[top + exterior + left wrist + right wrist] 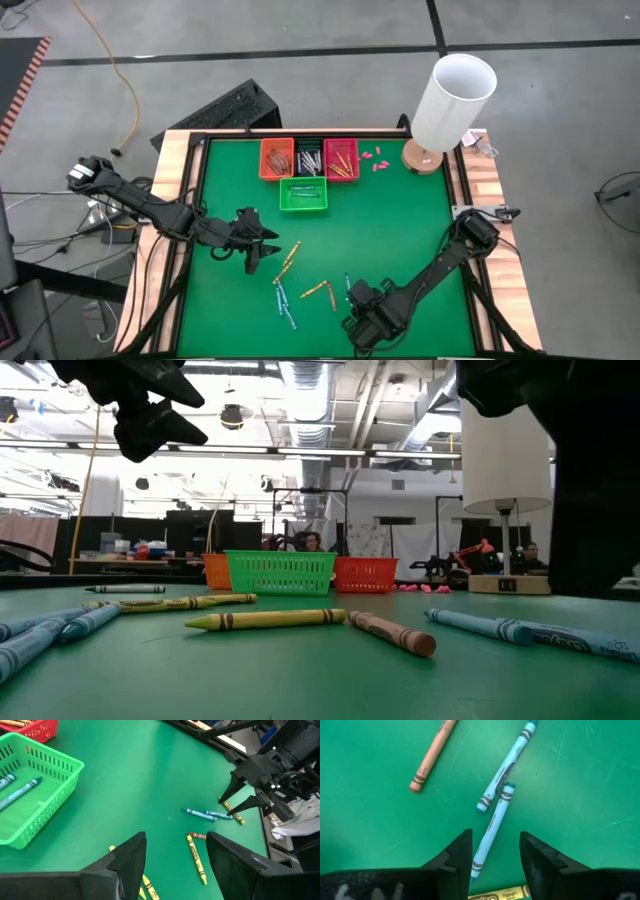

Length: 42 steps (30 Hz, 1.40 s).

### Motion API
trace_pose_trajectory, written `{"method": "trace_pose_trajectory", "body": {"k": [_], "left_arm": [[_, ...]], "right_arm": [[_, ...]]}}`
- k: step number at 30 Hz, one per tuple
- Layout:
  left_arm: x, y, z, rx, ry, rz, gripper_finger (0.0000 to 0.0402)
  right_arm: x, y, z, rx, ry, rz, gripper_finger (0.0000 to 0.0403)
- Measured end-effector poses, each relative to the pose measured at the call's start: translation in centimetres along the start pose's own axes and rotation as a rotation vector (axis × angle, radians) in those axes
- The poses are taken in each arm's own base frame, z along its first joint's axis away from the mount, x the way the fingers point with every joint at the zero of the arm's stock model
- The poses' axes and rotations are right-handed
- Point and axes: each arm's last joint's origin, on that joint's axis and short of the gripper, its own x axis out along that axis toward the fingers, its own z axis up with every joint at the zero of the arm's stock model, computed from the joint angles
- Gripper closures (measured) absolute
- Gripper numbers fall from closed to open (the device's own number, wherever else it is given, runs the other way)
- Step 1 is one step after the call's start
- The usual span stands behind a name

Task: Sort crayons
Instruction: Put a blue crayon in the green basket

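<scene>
Blue crayon [491, 831] on green mat between spread right hand [496, 851] fingers.

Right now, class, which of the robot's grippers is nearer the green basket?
Left. The left gripper hangs just below-left of the green basket in the high view; the right gripper sits farther off, near the table's front edge.

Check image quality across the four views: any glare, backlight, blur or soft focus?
High view: even light, no glare on the green mat.
Low view: bright ceiling lights backlight the arms into silhouettes; the yellow crayon is sharp, the nearest blue crayons soft.
Left wrist view: left gripper soft at the frame edge.
Right wrist view: the blue crayon casts a faint shadow.
</scene>
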Motion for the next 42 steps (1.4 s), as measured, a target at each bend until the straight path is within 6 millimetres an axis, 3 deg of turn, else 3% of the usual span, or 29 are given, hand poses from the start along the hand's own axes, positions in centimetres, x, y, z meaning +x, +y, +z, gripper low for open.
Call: {"method": "trace_pose_trajectory", "body": {"k": [13, 17, 23, 26, 36, 42], "left_arm": [[0.2, 0.3, -0.4, 0.011, 0.029, 0.04, 0.0204], [0.2, 0.3, -0.5, 0.012, 0.028, 0.045, 0.0204], [0.2, 0.2, -0.5, -0.035, 0.037, 0.028, 0.0204], [0.2, 0.2, -0.5, -0.051, 0.046, 0.015, 0.0204], [0.1, 0.2, -0.3, -0.055, 0.057, -0.005, 0.0204], [-1.0, 0.8, 1.1, -0.047, -0.013, -0.016, 0.0204]], "right_arm": [[3.5, 0.5, -0.6, -0.045, 0.155, -0.049, 0.0256], [3.3, 0.2, -0.1, -0.014, 0.151, -0.064, 0.0292], [2.3, -0.7, 1.1, -0.025, 0.152, -0.111, 0.0382], [1.7, -1.8, 1.8, -0.037, 0.127, -0.194, 0.0394], [-3.4, -4.9, 7.0, -0.086, -0.048, -0.256, 0.04], [-5.1, -6.8, 13.2, -0.194, -0.209, -0.231, 0.0401]]}}
